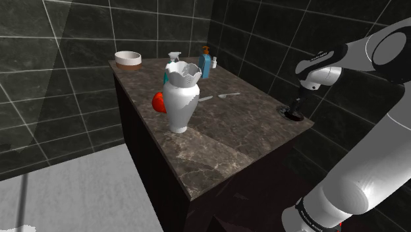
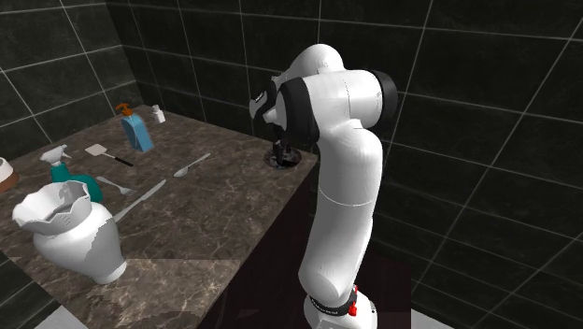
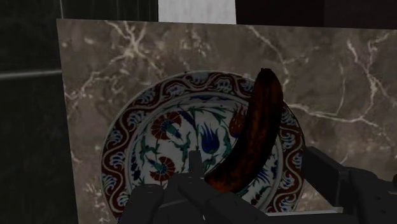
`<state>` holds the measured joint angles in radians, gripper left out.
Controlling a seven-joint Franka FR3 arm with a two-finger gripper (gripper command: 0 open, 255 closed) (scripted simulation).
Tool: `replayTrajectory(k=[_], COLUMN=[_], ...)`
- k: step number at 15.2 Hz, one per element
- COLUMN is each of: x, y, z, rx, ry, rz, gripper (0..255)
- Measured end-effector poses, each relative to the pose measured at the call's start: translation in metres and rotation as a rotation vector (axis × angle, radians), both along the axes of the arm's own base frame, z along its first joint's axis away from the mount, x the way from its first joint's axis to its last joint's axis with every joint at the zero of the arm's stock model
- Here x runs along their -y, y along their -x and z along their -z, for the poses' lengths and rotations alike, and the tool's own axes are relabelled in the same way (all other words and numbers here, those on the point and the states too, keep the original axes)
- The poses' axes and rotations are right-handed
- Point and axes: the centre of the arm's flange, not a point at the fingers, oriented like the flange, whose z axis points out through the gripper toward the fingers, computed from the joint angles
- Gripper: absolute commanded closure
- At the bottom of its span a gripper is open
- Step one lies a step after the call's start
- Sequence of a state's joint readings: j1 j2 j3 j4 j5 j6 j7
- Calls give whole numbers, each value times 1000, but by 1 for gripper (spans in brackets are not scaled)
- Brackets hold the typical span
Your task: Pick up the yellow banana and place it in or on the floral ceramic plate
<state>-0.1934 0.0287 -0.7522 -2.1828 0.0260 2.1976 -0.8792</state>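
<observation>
The banana [image 3: 254, 133] is drawn dark brown with reddish mottling. It lies on the floral plate [image 3: 153, 159], which has red and blue flowers and sits at the marble counter's corner [image 1: 294, 116] beside the tiled wall. My gripper [image 3: 251, 160] hangs just above the plate with its fingers apart, astride the banana's near end. One finger [image 3: 193, 170] is close to the fruit and the other [image 3: 327, 168] stands away from it. In the shoulder view the gripper [image 1: 296, 107] is low over the counter's right corner. The second exterior view has it [image 2: 280, 150] just over the plate [image 2: 282, 162].
A tall white vase [image 1: 180, 99] stands mid-counter with a red object [image 1: 159, 102] behind it. A bowl [image 1: 128, 59], a spray bottle [image 1: 174, 58] and a blue soap bottle [image 1: 205, 63] sit at the far end. Cutlery [image 2: 191, 165] lies between the vase and the gripper.
</observation>
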Motion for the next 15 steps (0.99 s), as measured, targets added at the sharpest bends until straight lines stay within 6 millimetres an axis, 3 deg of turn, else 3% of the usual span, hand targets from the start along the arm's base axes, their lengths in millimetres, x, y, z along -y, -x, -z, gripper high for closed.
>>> replayTrajectory(k=[4, 9, 15], x=[0, 0, 0], y=[0, 1, 0], z=[0, -44, -50], rx=[0, 1, 0], ry=[0, 0, 0], rz=[0, -1, 0], gripper=[0, 0, 0])
